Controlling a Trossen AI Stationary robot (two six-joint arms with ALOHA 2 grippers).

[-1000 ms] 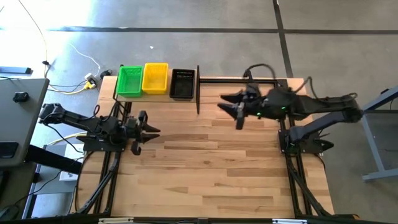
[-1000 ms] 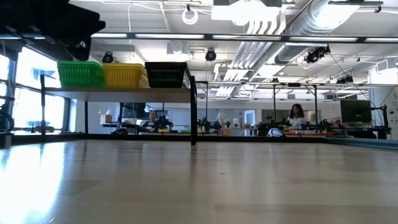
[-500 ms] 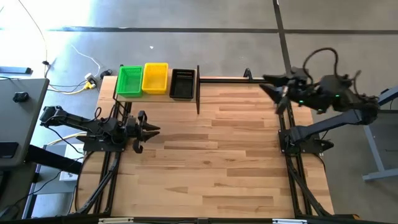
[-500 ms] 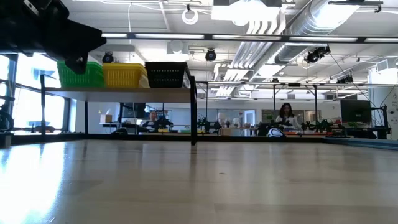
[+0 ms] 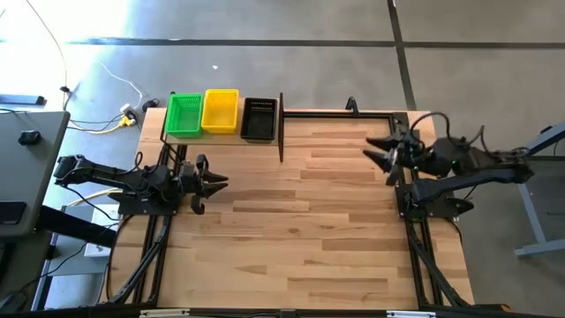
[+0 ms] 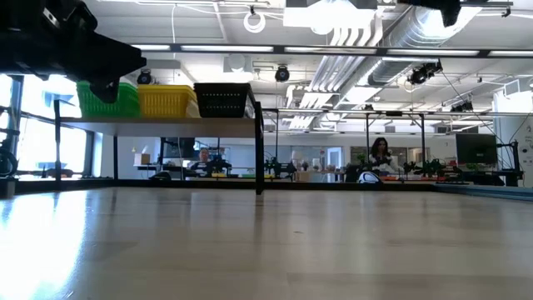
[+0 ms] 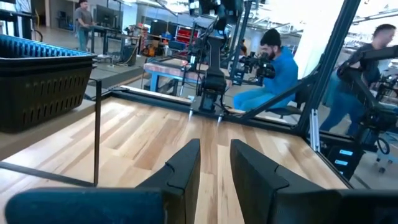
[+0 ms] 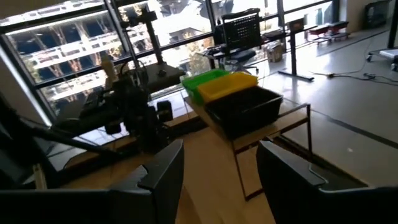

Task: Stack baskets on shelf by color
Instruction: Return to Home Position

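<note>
Green baskets [image 5: 184, 115], yellow baskets [image 5: 220, 111] and black baskets [image 5: 259, 118] sit sorted on the shelf [image 5: 225, 137] at the table's [image 5: 309, 238] 11 o'clock. The left gripper [image 5: 221, 183], empty and narrowly parted, hovers at 9 o'clock. The right gripper [image 5: 381, 154], empty and wide, hangs at 2 o'clock. The likeliest upset is a left-arm swing toward 12 o'clock clipping the shelf and jolting the baskets.

Bright green baskets [image 5: 184, 115], yellow baskets [image 5: 220, 110], black baskets [image 5: 259, 119], light-wood shelf [image 6: 166, 125], pale plank-striped table [image 5: 300, 230]

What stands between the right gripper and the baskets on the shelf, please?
Only the end post of the shelf; otherwise bare table lies between the open right gripper and the baskets. The left gripper waits.
</note>
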